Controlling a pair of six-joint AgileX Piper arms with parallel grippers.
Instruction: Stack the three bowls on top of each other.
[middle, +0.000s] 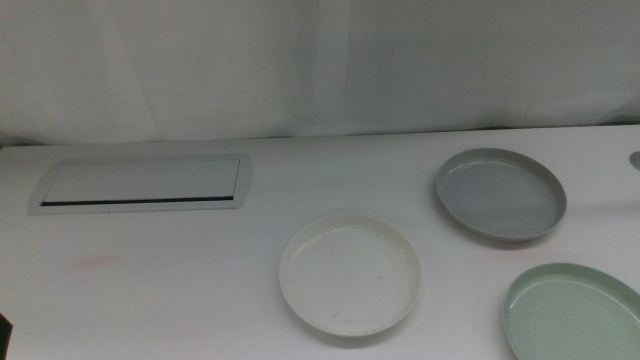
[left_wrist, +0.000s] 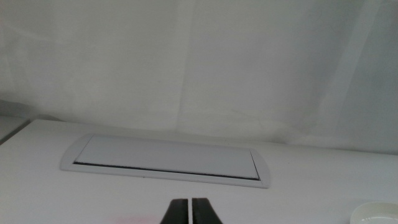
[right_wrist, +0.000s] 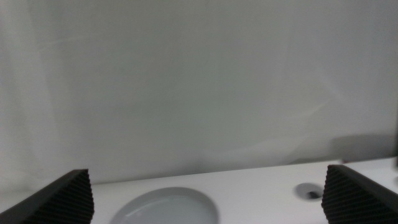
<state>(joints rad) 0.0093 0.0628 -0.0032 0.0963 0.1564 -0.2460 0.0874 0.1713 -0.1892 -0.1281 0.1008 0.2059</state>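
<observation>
Your white desk (middle: 180, 290) under a white curtain (middle: 320, 60), panel (middle: 140, 185) upper left, white bowl (middle: 350, 274) centre, grey bowl (middle: 500, 194) right, green bowl (middle: 575, 315) lower right, left gripper (left_wrist: 190, 211) pressed together, right gripper (right_wrist: 208, 199) spread.

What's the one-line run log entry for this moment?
stage: not started | white bowl, grey bowl, green bowl: apart, unstacked | left tool: shut, waiting | right tool: open, moving

The white table (middle: 180, 290) carries a white bowl (middle: 350, 274) at centre; grey bowl (middle: 500, 194) at two o'clock; pale green bowl (middle: 572, 315) at four; flat panel (middle: 140, 184) at ten.
</observation>
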